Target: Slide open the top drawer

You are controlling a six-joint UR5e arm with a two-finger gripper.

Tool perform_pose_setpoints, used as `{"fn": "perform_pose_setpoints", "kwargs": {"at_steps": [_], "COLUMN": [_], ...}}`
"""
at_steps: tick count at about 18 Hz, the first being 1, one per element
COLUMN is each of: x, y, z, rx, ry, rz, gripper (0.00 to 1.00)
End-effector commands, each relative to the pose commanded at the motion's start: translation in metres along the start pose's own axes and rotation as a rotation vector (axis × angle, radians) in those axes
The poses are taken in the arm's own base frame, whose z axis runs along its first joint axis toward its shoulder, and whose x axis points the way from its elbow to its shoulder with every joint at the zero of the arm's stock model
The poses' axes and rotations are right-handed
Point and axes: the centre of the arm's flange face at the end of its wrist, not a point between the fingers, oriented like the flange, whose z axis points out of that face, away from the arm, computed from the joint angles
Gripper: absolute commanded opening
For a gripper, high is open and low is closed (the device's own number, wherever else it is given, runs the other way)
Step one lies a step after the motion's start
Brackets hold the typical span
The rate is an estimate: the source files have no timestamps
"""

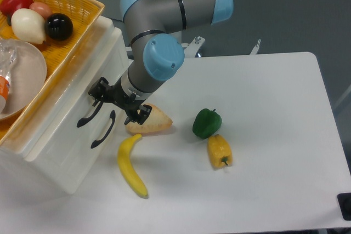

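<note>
The white cabinet (60, 141) stands at the left, its front facing the table. The top drawer (82, 89) is the upper front, with a curved black handle (86, 117). The lower front carries an identical handle (103, 130). My gripper (114, 107) is open and hangs close in front of the top drawer. One finger (98, 91) is at the upper end of the top handle, the other (138, 115) out over the table. Nothing is between the fingers. I cannot tell whether the finger touches the handle. The drawer front looks flush with the cabinet.
A yellow basket (82, 31) with fruit and a white bowl (27, 75) sits on the cabinet. Just under the gripper lies a beige wedge (153, 121). A banana (130, 165), a green pepper (207, 123) and a yellow pepper (219, 150) lie on the white table (274, 135).
</note>
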Motion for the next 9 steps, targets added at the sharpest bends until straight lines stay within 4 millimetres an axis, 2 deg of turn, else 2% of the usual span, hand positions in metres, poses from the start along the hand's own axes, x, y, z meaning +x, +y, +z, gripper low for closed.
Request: {"fn": "perform_pose_setpoints", "kwargs": {"at_steps": [9], "x": [-0.0038], "y": [-0.0006], "z": [0.0043], "rx": [-0.008], "ry": [0.003], "rz": [-0.004], "gripper": [1.0]}}
